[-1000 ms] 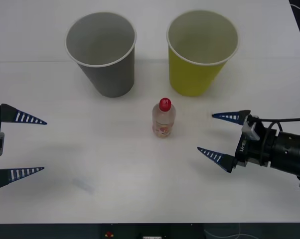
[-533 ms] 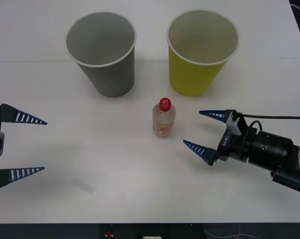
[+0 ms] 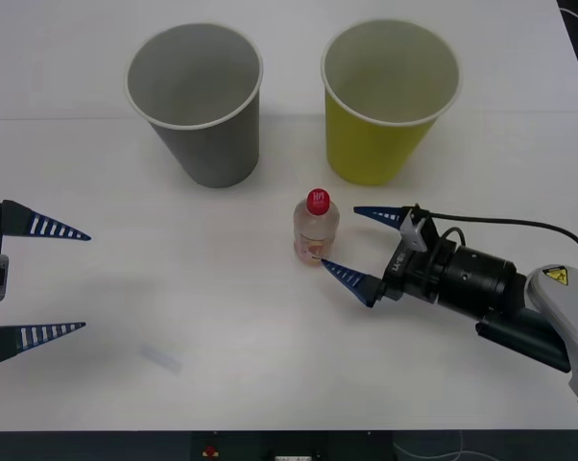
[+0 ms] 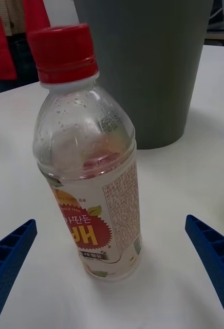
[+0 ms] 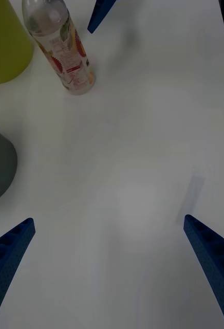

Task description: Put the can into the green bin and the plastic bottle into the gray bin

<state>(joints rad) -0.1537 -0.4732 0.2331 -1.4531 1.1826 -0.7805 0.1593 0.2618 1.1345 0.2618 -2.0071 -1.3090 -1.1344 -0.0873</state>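
A: The right gripper (image 3: 349, 245) has its jaws spread, just beside the plastic bottle (image 3: 316, 229), which stands upright on the table (image 3: 222, 317) in front of the gray bin (image 3: 195, 101) and green bin (image 3: 391, 96).

B: Risk?

A: A fingertip could clip the light bottle and topple it. The left gripper (image 3: 51, 280) waits open, well apart.

Gray bin (image 3: 195, 101): gray outside and inside, white rim. Green bin (image 3: 389, 99): yellow-green wall, white rim, pale inside. Plastic bottle (image 3: 315, 229): clear, red cap, orange-and-white label with red lettering. Right gripper (image 3: 364, 247) and left gripper (image 3: 37, 279): blue ribbed fingers, white stripes. Table (image 3: 270, 355): white.
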